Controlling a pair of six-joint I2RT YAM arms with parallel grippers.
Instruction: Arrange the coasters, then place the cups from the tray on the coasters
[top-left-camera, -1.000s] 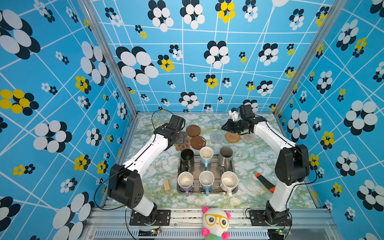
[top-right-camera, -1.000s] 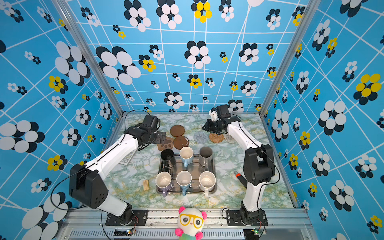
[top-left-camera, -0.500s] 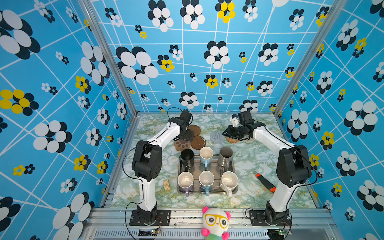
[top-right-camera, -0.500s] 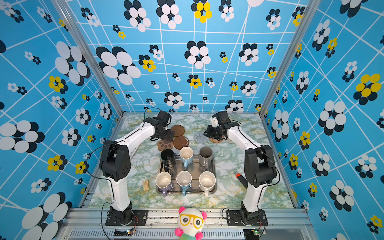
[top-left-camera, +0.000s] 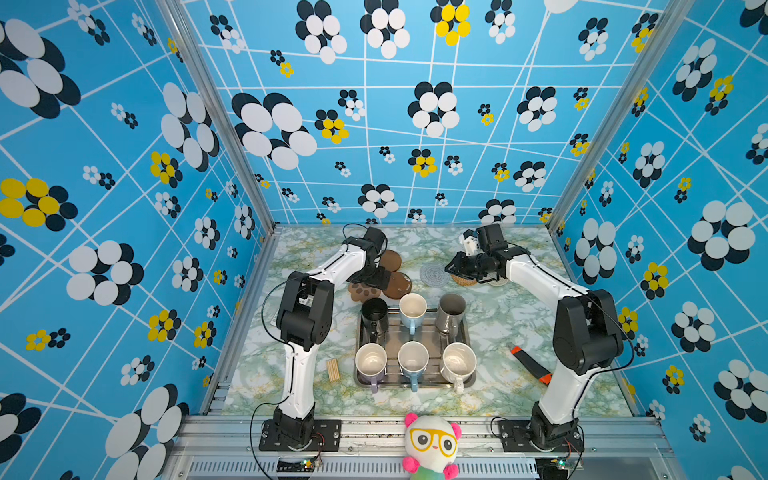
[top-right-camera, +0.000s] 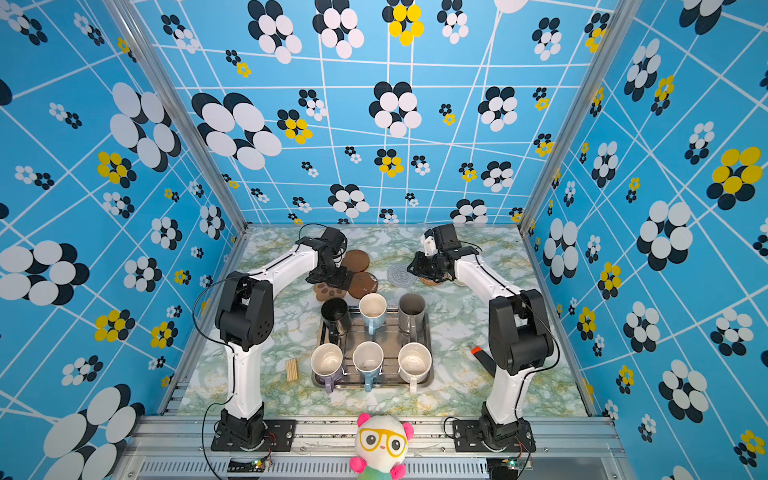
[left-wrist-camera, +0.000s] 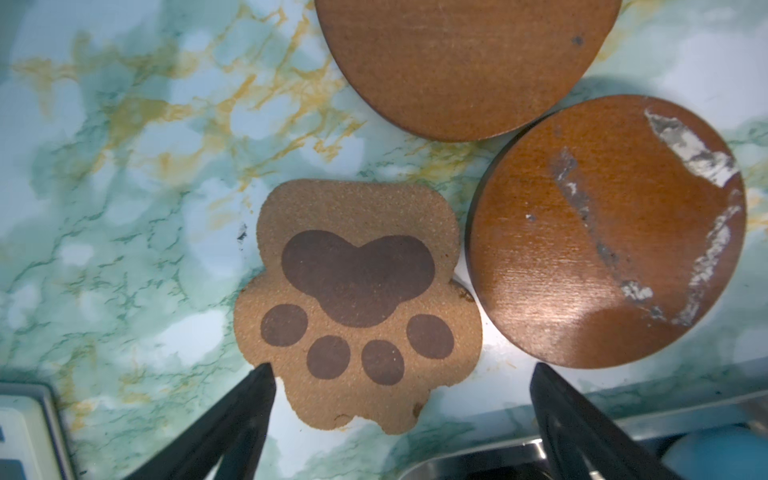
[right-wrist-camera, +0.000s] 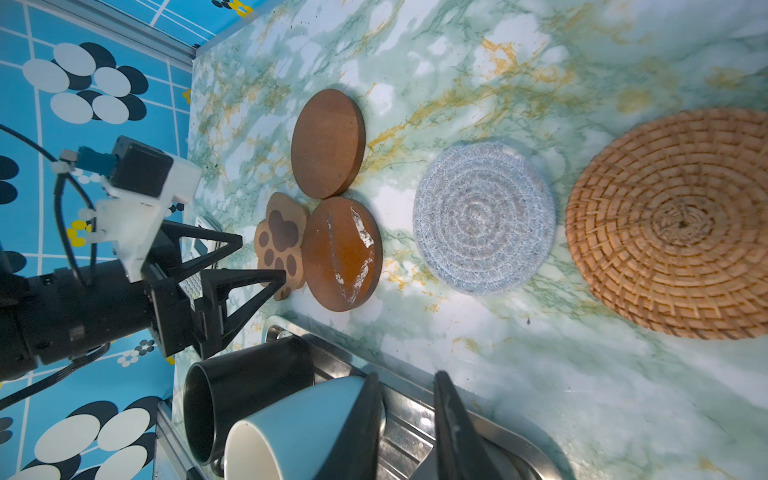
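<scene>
The green-marbled tabletop (top-left-camera: 498, 332) bore a stainless-steel tray (top-left-camera: 430, 338), two brown wooden discs (top-left-camera: 390, 260), a tan paw-shaped mat (top-left-camera: 362, 291), a grey-blue woven round (top-left-camera: 433, 274) and a rattan round (right-wrist-camera: 673, 224).

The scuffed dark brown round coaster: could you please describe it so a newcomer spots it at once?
Find the stainless-steel tray and look just beyond its far edge, toward the left. The scuffed dark brown disc lies between the tan paw-shaped coaster and the grey-blue woven round. Unlike the clean brown disc behind it, whitish scrapes streak its face.
</scene>
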